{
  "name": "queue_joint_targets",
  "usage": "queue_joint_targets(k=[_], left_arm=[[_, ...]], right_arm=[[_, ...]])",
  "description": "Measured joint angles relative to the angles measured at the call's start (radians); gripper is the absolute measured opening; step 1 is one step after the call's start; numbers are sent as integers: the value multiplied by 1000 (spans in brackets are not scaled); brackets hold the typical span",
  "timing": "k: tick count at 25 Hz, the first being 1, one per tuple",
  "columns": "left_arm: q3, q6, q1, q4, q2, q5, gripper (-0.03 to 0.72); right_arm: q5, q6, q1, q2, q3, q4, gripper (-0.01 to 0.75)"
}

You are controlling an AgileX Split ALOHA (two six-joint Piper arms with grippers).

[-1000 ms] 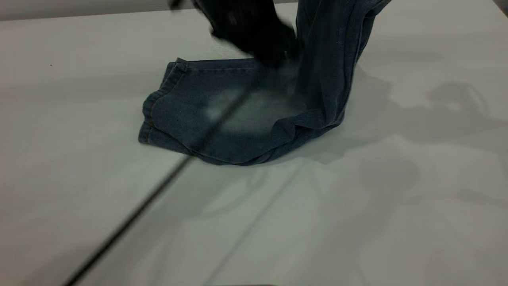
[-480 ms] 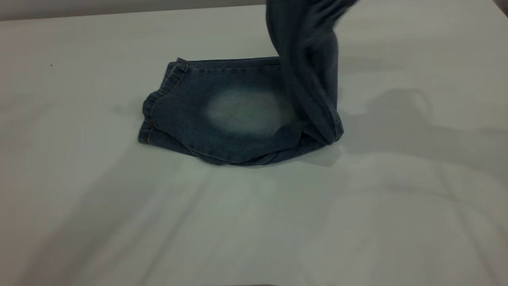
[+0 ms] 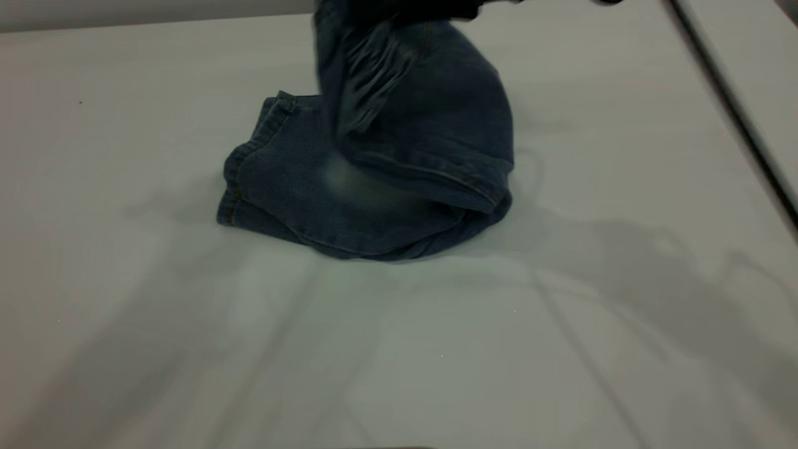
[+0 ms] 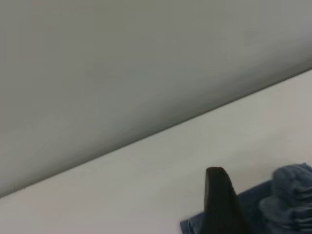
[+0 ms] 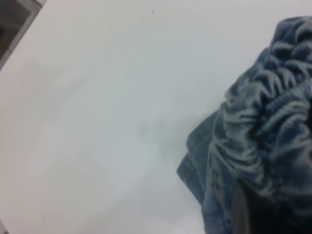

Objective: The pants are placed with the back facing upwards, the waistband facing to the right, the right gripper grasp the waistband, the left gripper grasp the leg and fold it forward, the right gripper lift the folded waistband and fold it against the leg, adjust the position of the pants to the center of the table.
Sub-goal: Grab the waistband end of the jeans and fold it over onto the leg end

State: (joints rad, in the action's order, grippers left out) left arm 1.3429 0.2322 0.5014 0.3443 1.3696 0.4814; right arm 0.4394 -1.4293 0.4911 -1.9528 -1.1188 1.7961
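The blue denim pants (image 3: 349, 199) lie folded on the white table (image 3: 124, 280), with a faded pale patch on top. Their waistband end (image 3: 424, 93) is raised and draped leftward over the lower layer. My right gripper (image 3: 405, 7) sits at the top edge of the exterior view, shut on that bunched, gathered waistband (image 5: 273, 122). In the right wrist view, the right gripper (image 5: 273, 214) is mostly buried in denim. The left gripper (image 4: 222, 204) is off the pants and high above the table, seen only in its own wrist view with the denim (image 4: 287, 195) in view.
A thin dark blurred cable (image 3: 735, 106) runs diagonally across the table's far right. The table's back edge (image 3: 156, 22) meets a grey wall. Bare white tabletop surrounds the pants on all sides.
The left gripper pulled away from the pants and left the exterior view. The right gripper carried the raised waistband leftward, from standing at the right end to hanging over the leg.
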Motion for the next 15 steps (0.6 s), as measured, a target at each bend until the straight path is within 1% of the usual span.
queue_joint_targets(k=[5, 8, 11, 15], left_arm=[[-1, 1, 0, -2, 0, 32, 401], [-1, 1, 0, -3, 0, 35, 401], [-1, 1, 0, -3, 0, 35, 401], [-1, 1, 0, -3, 1, 35, 401]], right_arm=[[10, -4, 8, -137, -96, 2, 92], [17, -1, 9, -198, -136, 2, 133], [27, 15, 9, -226, -170, 2, 241], [77, 39, 9, -230, -207, -1, 456]])
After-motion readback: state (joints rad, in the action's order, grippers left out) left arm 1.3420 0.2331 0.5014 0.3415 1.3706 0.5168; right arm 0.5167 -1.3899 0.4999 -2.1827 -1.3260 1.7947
